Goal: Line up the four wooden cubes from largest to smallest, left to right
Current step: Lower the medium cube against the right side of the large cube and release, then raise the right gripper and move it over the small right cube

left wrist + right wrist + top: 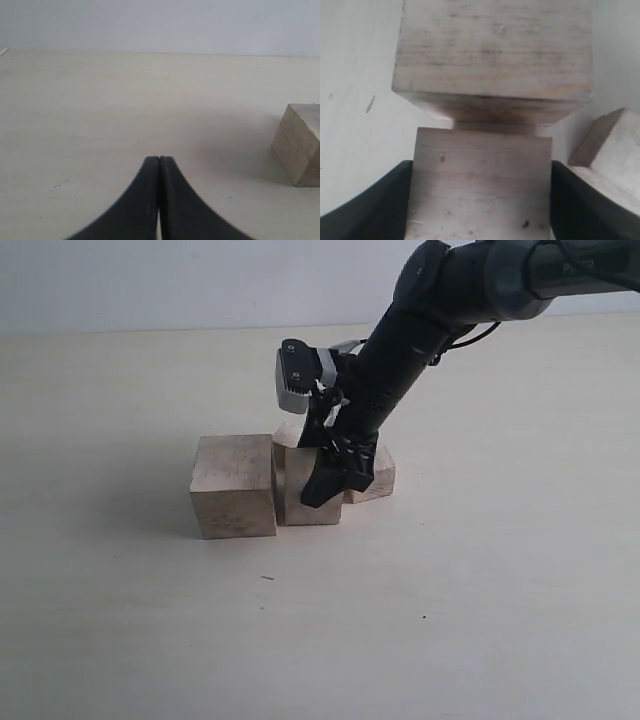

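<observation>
The largest wooden cube (pixel 232 485) stands on the table at the left of the group. Close against its right side is the second cube (pixel 303 495), and my right gripper (pixel 318 475) is shut on it, one black finger on each side face. The wrist view shows this held cube (pixel 482 185) between the fingers (pixel 375 205), with the largest cube (pixel 492 55) just beyond. A smaller cube (pixel 378 475) (pixel 615 150) lies tilted behind the arm. A fourth cube shows in part behind the held one. My left gripper (pixel 159 159) is shut on nothing, with one cube (pixel 300 145) off to its side.
The pale table top (pixel 450 620) stretches out bare around the cubes. My right arm (pixel 420 330) reaches down from the upper right over the group. A white wall (pixel 150 280) closes the far edge.
</observation>
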